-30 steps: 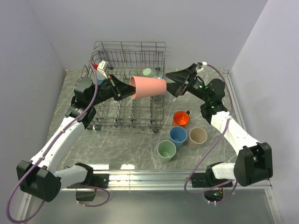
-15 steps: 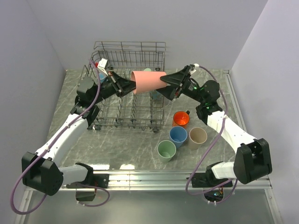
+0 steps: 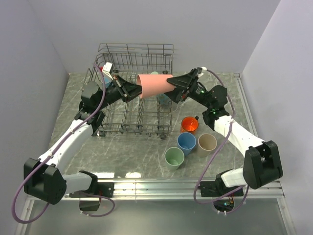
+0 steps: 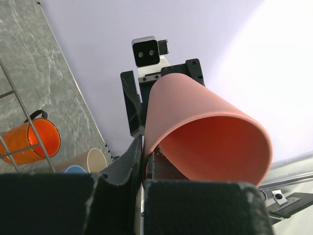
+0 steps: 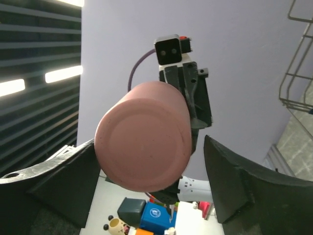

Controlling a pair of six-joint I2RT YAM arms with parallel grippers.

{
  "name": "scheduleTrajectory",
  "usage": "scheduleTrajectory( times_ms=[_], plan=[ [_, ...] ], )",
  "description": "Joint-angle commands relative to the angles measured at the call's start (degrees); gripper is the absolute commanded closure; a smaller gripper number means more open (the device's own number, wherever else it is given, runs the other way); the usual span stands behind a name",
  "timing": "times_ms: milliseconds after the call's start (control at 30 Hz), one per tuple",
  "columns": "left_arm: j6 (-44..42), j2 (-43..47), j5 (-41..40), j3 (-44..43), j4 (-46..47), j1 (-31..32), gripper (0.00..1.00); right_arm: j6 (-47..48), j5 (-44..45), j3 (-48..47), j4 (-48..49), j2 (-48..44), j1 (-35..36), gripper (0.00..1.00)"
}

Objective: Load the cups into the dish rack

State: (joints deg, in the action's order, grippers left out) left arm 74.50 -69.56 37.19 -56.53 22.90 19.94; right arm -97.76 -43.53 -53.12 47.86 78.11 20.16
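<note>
Seen from above, a smooth pink plastic cup lies on its side in mid-air over the tall grey wire dish rack, slung between the two arms. The left gripper is pinched tight on the wall at the cup's mouth, while the right gripper stands spread around the closed base end. On the grey marbled table, to the right of the rack, four more vessels stand upright in a loose cluster: a bright orange handled mug, a blue plastic cup, a beige plastic cup and, nearest the arm bases, a pale green plastic cup. From the left wrist, the pink cup fills the frame mouth-first, with the dark fingers closed on its thin rim, one inside and one outside. The right gripper's black body shows past the cup's far end against the pale wall, and the orange mug and beige cup sit on the table below. From the right wrist, the cup's flat round base faces the lens between two broad black fingers held wide. The one at frame left lies right against the cup's side, though contact cannot be made out; the one at frame right stands clearly apart from it. The left gripper's body shows behind the cup, gripping its far end.
</note>
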Motion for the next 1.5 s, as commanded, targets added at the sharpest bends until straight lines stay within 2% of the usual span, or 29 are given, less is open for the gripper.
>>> scheduleTrajectory(
  times_ms=[0,67,167,200,267,300,367,400,467,500,533,567,633,700,733,767,800,867,967,1067,1133,1233,1300,1467],
  plan=[
    [0.1,-0.2,1.7,-0.8,5.2,0.9,1.0,-2.8,2.2,0.7,4.6,1.8,2.0,0.19],
    [-0.1,-0.2,1.2,-0.9,4.8,1.1,1.0,-2.5,2.0,-0.6,4.6,2.3,2.7,0.25],
    [0.0,-0.5,1.1,-0.7,5.1,1.9,1.0,-2.4,2.2,-1.6,4.6,3.0,3.0,0.39],
    [-0.3,-0.5,0.8,-0.6,4.7,2.2,1.0,-2.4,2.3,-1.7,4.7,3.3,3.1,0.49],
    [-0.8,-0.6,0.3,-0.6,3.7,2.9,1.0,-2.7,2.2,-2.2,5.1,3.6,3.1,0.61],
    [-1.4,-0.5,0.0,-0.6,2.7,3.0,1.0,-2.7,2.2,-2.4,5.3,3.8,3.1,0.72],
    [-1.8,-0.5,0.0,-0.6,1.7,3.2,1.0,-2.1,2.0,-2.8,4.4,3.8,3.1,0.83],
    [-2.6,-0.8,0.0,-0.9,-0.3,3.3,0.98,-1.7,1.7,-2.9,3.8,3.5,3.0,0.93],
    [-4.2,-0.8,0.2,-1.2,-2.8,3.3,0.78,0.3,1.1,-3.3,1.0,2.9,2.4,1.0],
    [-5.1,-0.7,-0.1,-1.6,-4.2,3.3,0.68,1.2,0.8,-3.4,-0.1,2.1,1.5,1.0],
    [-5.9,-0.5,-0.6,-1.7,-7.7,3.3,0.52,3.1,0.3,-3.6,-1.3,1.5,0.8,1.0],
    [-6.9,0.1,-1.0,-1.8,-9.4,3.2,0.45,4.4,0.0,-3.7,-4.8,0.9,0.2,1.0],
    [-10.4,1.0,-2.1,-1.9,-15.8,2.9,0.34,10.3,-0.8,-4.8,-10.0,-1.4,-2.1,1.0],
    [-12.9,2.9,-2.4,-0.7,-18.8,1.9,0.28,17.3,-0.2,-7.3,-24.6,-3.6,-3.2,1.0],
    [-13.6,3.6,-2.5,-0.1,-20.2,0.7,0.24,25.9,0.5,-11.3,-30.2,-4.1,-3.5,1.0],
    [-14.2,5.4,-2.6,0.7,-22.7,0.0,0.23,29.8,2.3,-13.4,-40.2,-4.4,-3.6,1.0],
    [-15.7,6.3,-2.7,2.0,-24.4,-1.3,0.22,36.6,3.5,-17.6,-45.0,-4.3,-3.6,1.0],
    [-17.2,8.0,-3.2,3.2,-29.1,-2.7,0.22,40.7,5.7,-20.3,-54.6,-3.8,-3.9,1.0],
    [-22.4,11.7,-5.8,4.7,-37.8,-4.6,0.21,47.4,10.7,-24.5,-64.0,-2.4,-4.1,1.0],
    [-26.0,13.9,-12.7,4.8,-47.4,-4.8,0.23,54.0,18.2,-29.5,-73.1,-0.4,-2.7,1.0],
    [-26.8,14.8,-17.3,5.1,-51.4,-4.8,0.24,60.5,27.1,-35.9,-81.5,1.4,-0.5,1.0],
    [-28.0,16.3,-20.7,5.6,-56.1,-4.9,0.25,67.9,40.5,-45.6,-87.7,6.6,6.6,1.0],
    [-29.1,17.0,-21.3,5.5,-57.4,-4.9,0.25,70.8,44.0,-51.9,-91.9,11.3,11.8,1.0],
    [-31.7,16.6,-23.7,2.8,-61.4,-5.0,0.28,72.9,55.1,-61.6,-99.6,22.2,18.7,1.0]
  ],
)
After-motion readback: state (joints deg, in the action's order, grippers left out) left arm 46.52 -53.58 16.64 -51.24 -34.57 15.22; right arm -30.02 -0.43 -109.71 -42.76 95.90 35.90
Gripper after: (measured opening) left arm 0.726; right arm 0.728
